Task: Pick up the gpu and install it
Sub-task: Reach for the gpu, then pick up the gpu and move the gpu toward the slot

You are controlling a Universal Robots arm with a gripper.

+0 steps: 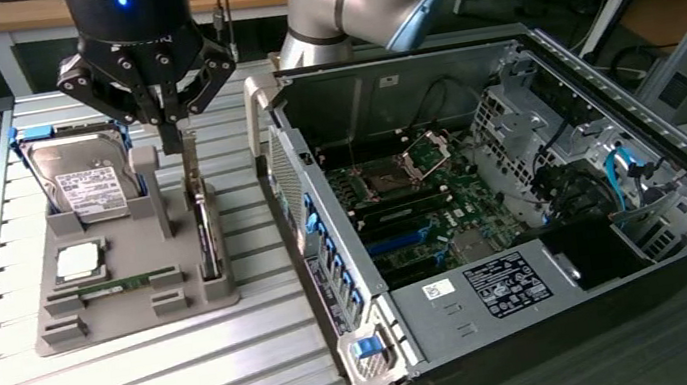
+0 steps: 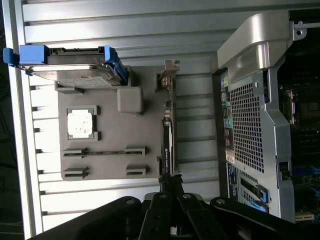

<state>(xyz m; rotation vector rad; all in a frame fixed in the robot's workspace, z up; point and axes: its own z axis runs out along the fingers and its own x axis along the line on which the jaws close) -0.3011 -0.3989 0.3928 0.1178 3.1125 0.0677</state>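
Hand [image 1: 170, 118] pinches gpu [image 1: 202, 222] between hard drive [image 1: 93, 182] and case [image 1: 393, 64].

The gpu [image 1: 204, 234]: thin dark circuit card, standing upright on its long edge in a slot of the gray holder [image 1: 131, 313], at the holder's 3 o'clock side in the exterior view. Silver end bracket [image 2: 170, 75] at the card's 12 o'clock end. Not installed yet.
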